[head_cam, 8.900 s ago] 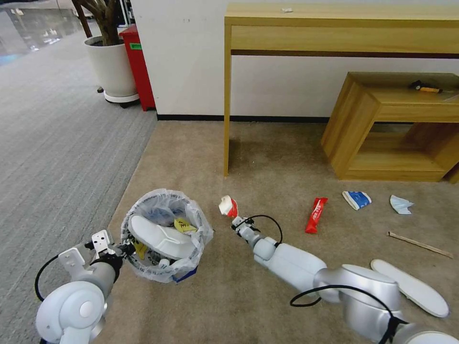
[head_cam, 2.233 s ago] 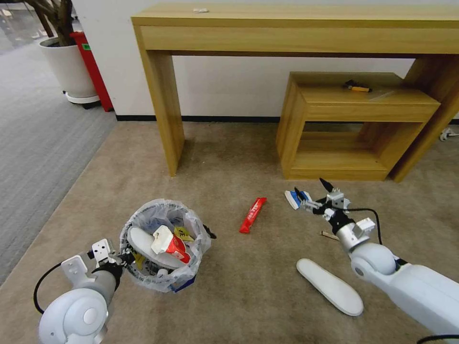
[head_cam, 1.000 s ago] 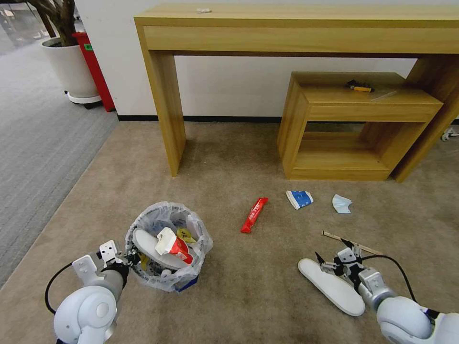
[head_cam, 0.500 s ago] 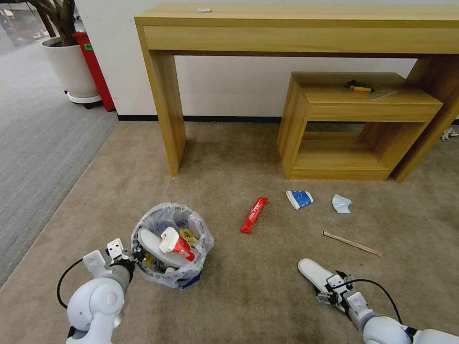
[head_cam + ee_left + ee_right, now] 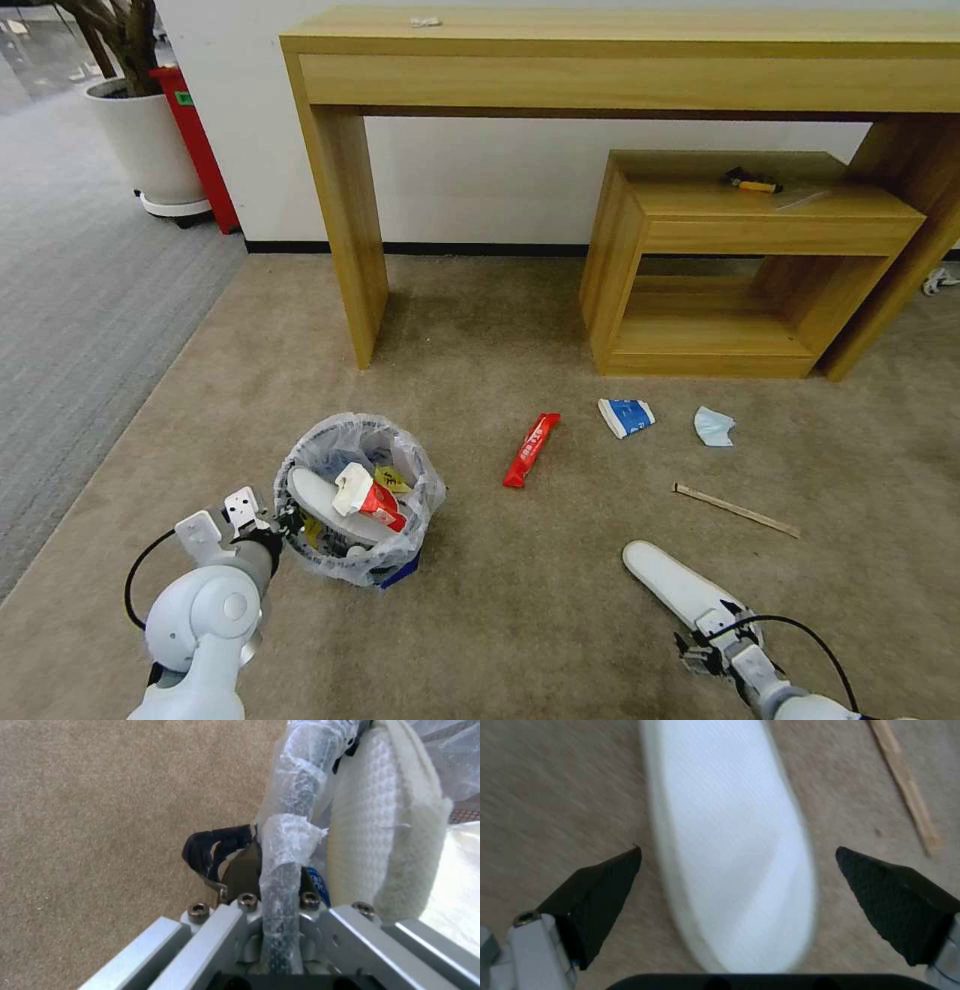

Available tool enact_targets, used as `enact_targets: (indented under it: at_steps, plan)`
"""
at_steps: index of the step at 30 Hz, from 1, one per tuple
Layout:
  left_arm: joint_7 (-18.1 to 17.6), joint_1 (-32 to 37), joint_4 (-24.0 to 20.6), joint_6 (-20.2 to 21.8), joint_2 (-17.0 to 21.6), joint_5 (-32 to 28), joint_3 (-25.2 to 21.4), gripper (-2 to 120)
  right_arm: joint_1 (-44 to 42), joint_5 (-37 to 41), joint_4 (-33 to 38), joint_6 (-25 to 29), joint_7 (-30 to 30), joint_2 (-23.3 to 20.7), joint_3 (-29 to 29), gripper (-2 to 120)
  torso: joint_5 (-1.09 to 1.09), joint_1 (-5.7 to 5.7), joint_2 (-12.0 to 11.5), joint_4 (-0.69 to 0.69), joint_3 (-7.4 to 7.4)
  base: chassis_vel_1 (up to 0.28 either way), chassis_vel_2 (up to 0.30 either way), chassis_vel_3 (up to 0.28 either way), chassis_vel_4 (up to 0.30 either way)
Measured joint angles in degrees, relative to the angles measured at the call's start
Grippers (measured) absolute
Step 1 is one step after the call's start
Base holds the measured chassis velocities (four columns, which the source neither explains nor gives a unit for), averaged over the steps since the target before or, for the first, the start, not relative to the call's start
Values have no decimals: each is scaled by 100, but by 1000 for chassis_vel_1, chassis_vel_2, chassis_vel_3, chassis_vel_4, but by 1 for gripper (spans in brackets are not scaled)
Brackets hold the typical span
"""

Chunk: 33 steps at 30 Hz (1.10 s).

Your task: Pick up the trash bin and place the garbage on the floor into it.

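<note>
Slipper [image 5: 735, 870] lay flat on the floor [image 5: 520, 600] right under my right gripper [image 5: 740, 900]. My two black fingers [image 5: 600, 896] stood wide apart, one on each side of the slipper, and they did not touch it. In the head view this gripper [image 5: 712, 655] was at the near end of the slipper [image 5: 675, 585], low at the right edge. A stick [image 5: 905, 787] lay near, on the carpet beyond the slipper.

My left gripper [image 5: 272, 930] was closed on the rim of the bin [image 5: 290, 832], over the plastic bag. In the head view I held the bin [image 5: 345, 565] at its left side with this gripper [image 5: 268, 522].

Inside the bin I could count one white slipper [image 5: 320, 495], one red and white wrapper [image 5: 365, 495] on top of it, and two small yellow pieces [image 5: 393, 480]. Other things deeper inside I could not tell.

On the floor there were five things: one slipper, one stick [image 5: 735, 508], one red wrapper [image 5: 531, 450], one blue-white packet [image 5: 627, 416] and one pale blue mask [image 5: 713, 427]. The wrapper lay between the bin and the packet. The mask was just beside the packet, both in front of the low shelf [image 5: 740, 260].
</note>
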Motion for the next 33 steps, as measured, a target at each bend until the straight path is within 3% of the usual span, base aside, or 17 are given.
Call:
enact_targets:
  at_steps: [20, 22, 24, 26, 33]
  plan:
    - [72, 325, -256, -49, -10, 16, -97, 0, -258, -612, -413, -114, 192, 159, 334, 92, 0, 0, 0, 0, 0, 0, 0, 0, 0]
    - [75, 359, -312, -51, -5, 17, -113, 0, -256, -703, -518, -84, 230, 211, 375, 80, 0, 0, 0, 1, 0, 0, 0, 0, 0]
    - [75, 363, -330, -52, -5, 15, -113, 0, -252, -713, -527, -47, 230, 213, 379, 76, 1, 0, 0, 0, 0, 0, 0, 0, 0]
    - [75, 376, -377, -52, -13, 11, -107, 0, -247, -719, -517, 28, 226, 210, 401, 65, 0, 0, 0, 0, 0, 0, 0, 0, 0]
    - [74, 414, -401, -52, -70, 42, -92, 0, -248, -773, -545, 218, 186, 232, 448, 41, 0, 0, 0, 0, 0, 0, 0, 0, 0]
